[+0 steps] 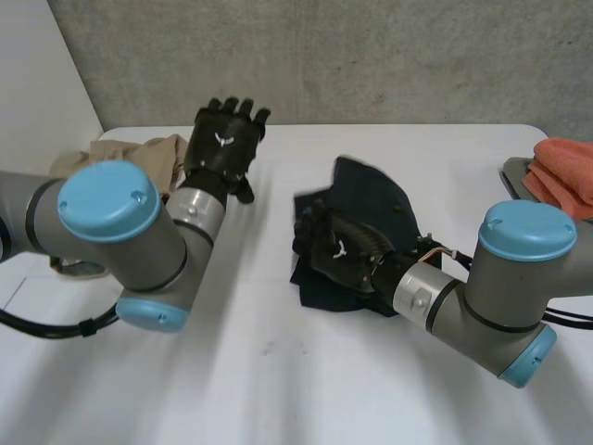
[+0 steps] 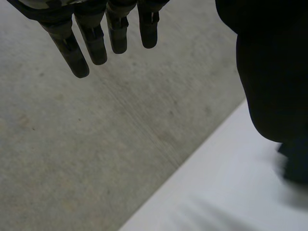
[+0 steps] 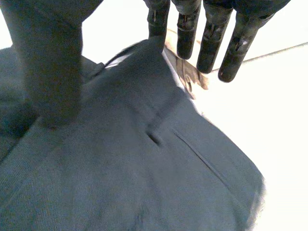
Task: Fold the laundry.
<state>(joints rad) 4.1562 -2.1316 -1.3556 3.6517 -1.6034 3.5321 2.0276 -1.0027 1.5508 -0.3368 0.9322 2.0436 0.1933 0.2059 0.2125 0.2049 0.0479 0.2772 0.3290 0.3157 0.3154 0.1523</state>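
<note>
A dark navy garment (image 1: pixel 382 200) lies crumpled on the white table (image 1: pixel 278 380), right of the middle. My right hand (image 1: pixel 338 248) rests over its near left part, palm down. In the right wrist view its fingers (image 3: pixel 210 44) reach straight out past the cloth's edge, and the thumb stands apart over the navy cloth (image 3: pixel 144 168), which has a slit pocket. Nothing is pinched. My left hand (image 1: pixel 220 148) is raised above the table's back left, away from the garment. Its fingers (image 2: pixel 94 41) are straight and hold nothing.
A tan cloth (image 1: pixel 139 156) lies bunched at the back left, just behind my left arm. An orange cloth (image 1: pixel 567 169) sits on a grey tray (image 1: pixel 515 172) at the right edge. A grey wall (image 1: pixel 371 56) stands behind the table.
</note>
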